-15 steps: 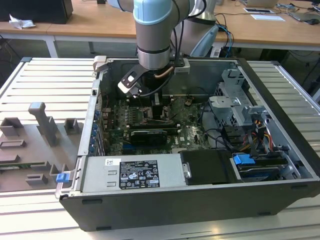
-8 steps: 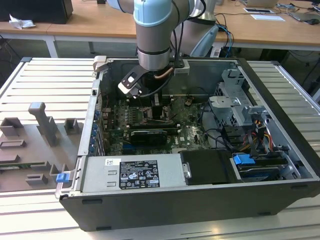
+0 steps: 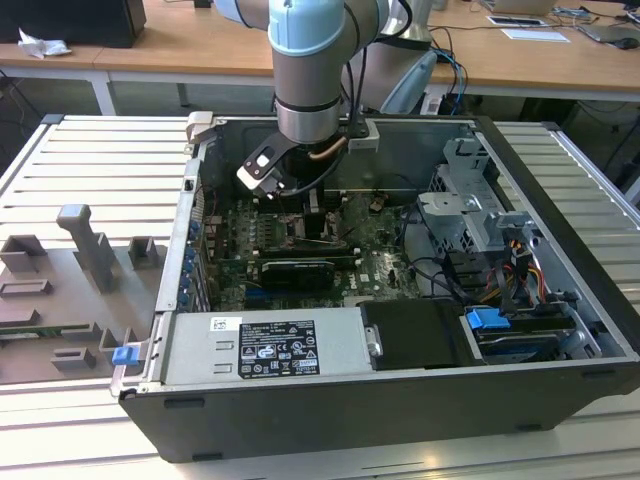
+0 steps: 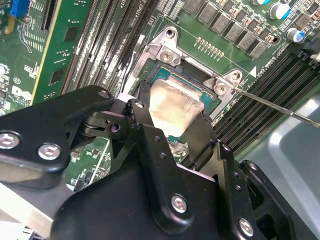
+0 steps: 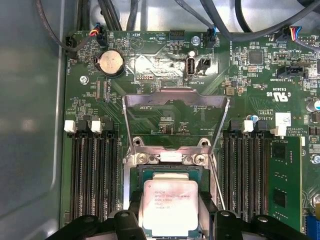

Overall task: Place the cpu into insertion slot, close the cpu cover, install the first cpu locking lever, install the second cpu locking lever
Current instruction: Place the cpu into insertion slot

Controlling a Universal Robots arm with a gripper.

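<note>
Placement of the cpu (image 5: 170, 205) is in hand: inside the open computer case (image 3: 300, 420), to the exterior view's left of the drive cage (image 3: 465, 215), it sits between the open jaws at the insertion slot (image 5: 150, 172); full seating cannot be confirmed. The cpu cover (image 5: 175, 97) stands swung open and a lever rod (image 4: 280, 107) looks unlatched, so cover closing and both lever steps remain.

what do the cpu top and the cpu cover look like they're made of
cpu: top looks like bare metal, matte silver-grey, with a soft, even glare. cpu cover: likely thin stamped sheet metal, shinier silver, bright reflections along its bent edges; which metal, cannot tell.
</note>
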